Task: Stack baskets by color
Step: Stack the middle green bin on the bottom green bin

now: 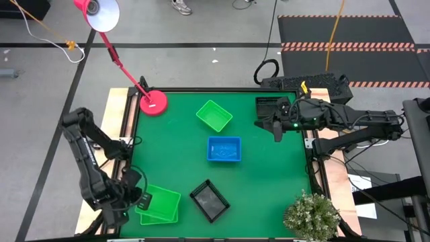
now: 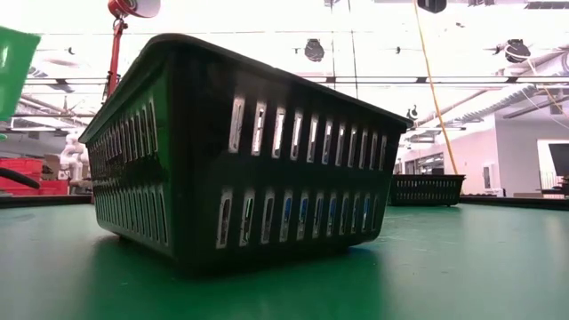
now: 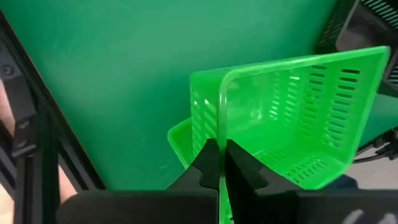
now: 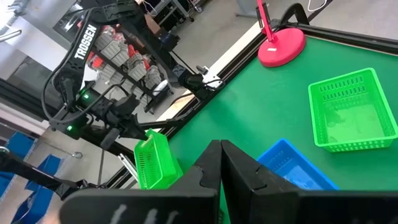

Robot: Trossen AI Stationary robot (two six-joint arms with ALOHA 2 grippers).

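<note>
From the high view I see the left hand [image 1: 138,199] at the bench's [image 1: 269,202] near-left corner over two green baskets [image 1: 161,205], with a third green basket [image 1: 214,115], a blue basket [image 1: 224,149] and a black basket [image 1: 210,199] lying apart, and the right hand [image 1: 277,128] closed on nothing beside another black basket [image 1: 270,107]. The low view is filled by a black basket wall. In the left wrist view the fingers [image 3: 208,163] pinch the tilted green basket's rim; that thin grip could slip, or the basket could jam askew on the lower one.
</note>
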